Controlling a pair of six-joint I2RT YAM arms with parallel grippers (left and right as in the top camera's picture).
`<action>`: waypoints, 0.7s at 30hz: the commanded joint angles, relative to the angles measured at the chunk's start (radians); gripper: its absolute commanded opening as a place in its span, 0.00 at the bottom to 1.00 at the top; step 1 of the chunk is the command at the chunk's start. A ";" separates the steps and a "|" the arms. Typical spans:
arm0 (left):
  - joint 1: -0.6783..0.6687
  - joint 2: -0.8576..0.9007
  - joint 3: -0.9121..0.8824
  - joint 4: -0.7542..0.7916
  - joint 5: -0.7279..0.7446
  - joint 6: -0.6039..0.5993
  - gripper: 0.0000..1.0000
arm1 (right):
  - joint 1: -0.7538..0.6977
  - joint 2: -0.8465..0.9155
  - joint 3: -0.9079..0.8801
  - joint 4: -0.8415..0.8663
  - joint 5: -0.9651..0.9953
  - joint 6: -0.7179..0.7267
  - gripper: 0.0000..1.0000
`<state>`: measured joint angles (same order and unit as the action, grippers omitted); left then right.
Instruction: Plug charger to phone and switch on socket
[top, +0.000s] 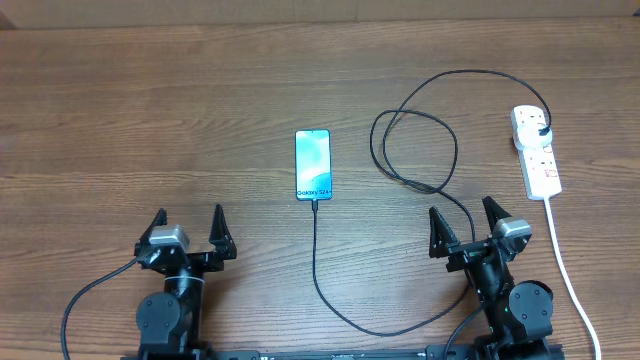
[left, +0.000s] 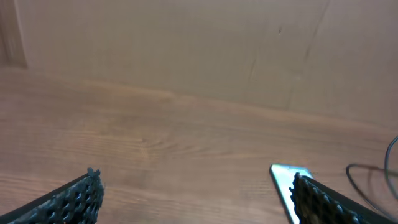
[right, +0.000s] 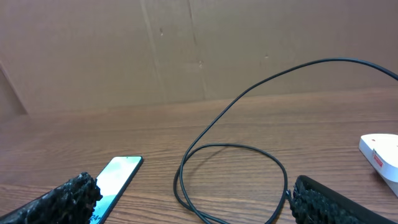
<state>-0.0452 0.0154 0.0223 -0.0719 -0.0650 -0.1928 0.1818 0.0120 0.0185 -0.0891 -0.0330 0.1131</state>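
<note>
Left claw (top: 189, 215): released, empty, raised over near edge of table (top: 150, 100).
Right claw (top: 461, 210): released too, grasping nothing.
Phone (top: 313, 164): ahead of both claws, in between, roughly midway. Screen lit.
Charger (top: 315, 240): tip (top: 315, 201) apparently meeting phone's near edge. Loop (right: 230, 145) of slack just ahead of right claw. Plug (top: 541, 131) seated in socket (top: 537, 160).
Socket: ahead and to the right of right claw, well apart from left claw.

Judged step: switching on. Plug-in apparently done, seating too small to confirm.

Method:
- Use right claw, the closer one.
- Pass over the loop, not through it, to avoid tugging the tip out of the phone.
- Pinch fingers together for one blunt point.
- Come down square on the switch beside the plug.
- Press straight down, never sideways, to avoid shoving the socket.
- Switch position unreadable from here; check in right wrist view once closer.
</note>
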 joint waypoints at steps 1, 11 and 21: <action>0.010 -0.013 -0.019 -0.001 -0.018 -0.003 0.99 | -0.007 -0.009 -0.011 0.006 0.014 0.011 1.00; 0.032 -0.013 -0.018 0.001 -0.012 0.090 0.99 | -0.007 -0.009 -0.011 0.006 0.014 0.011 1.00; 0.032 -0.011 -0.018 0.001 -0.012 0.092 1.00 | -0.007 -0.009 -0.011 0.006 0.014 0.011 1.00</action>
<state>-0.0235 0.0151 0.0097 -0.0746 -0.0650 -0.1230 0.1818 0.0120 0.0185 -0.0895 -0.0330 0.1131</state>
